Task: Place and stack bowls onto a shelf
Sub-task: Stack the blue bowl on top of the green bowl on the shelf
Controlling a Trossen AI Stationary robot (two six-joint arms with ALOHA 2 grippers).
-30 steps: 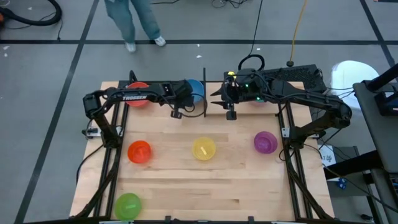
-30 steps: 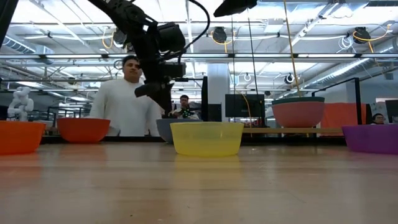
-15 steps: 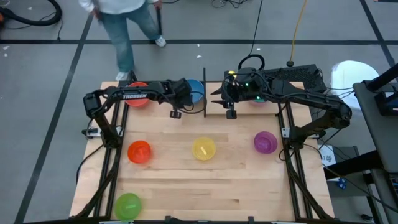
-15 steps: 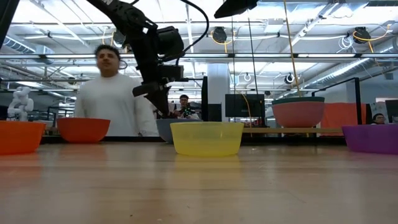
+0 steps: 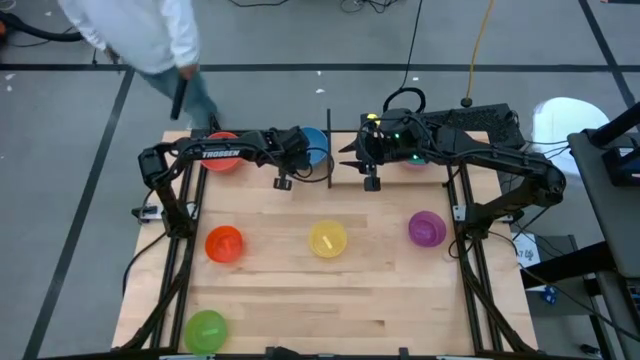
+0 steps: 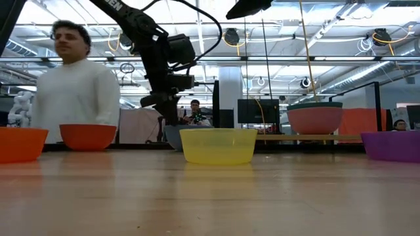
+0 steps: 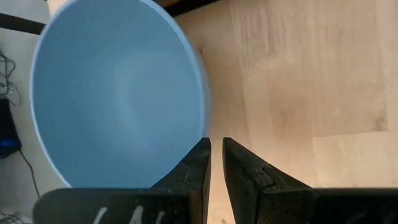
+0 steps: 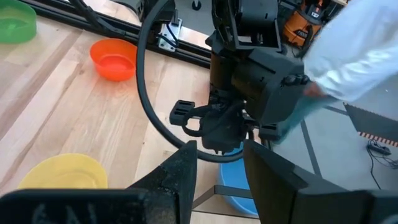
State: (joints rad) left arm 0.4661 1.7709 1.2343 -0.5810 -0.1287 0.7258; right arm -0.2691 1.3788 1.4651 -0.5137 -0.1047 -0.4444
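My left gripper (image 5: 300, 152) (image 6: 167, 111) points down at the far middle of the table, slightly open beside the blue bowl (image 5: 316, 143) (image 7: 118, 93). My right gripper (image 5: 372, 168) (image 8: 217, 168) hangs open just right of it, touching nothing. The pink bowl (image 6: 315, 120) sits with the teal bowl (image 6: 315, 105) nested in it on the shelf (image 6: 308, 137) at the far right. Resting on the tabletop are the red (image 5: 222, 160), orange (image 5: 224, 243), yellow (image 5: 328, 239), purple (image 5: 427, 229) and green (image 5: 206, 330) bowls. My left gripper is at the blue bowl's rim (image 7: 205, 127), not yet holding it, on the side toward the table's near edge. Both fingers are outside the bowl, coming from above and pointing down. The bowl stays upright on the table.
A black upright bar (image 5: 329, 150) of the shelf stands between the two grippers. A person (image 5: 140, 35) walks beyond the table's far left corner. Bare wood lies along the middle and near part of the table, between the scattered bowls.
My left gripper has sunk a little toward the blue bowl. The person behind the far edge has walked toward the left. The bowls have kept their places.
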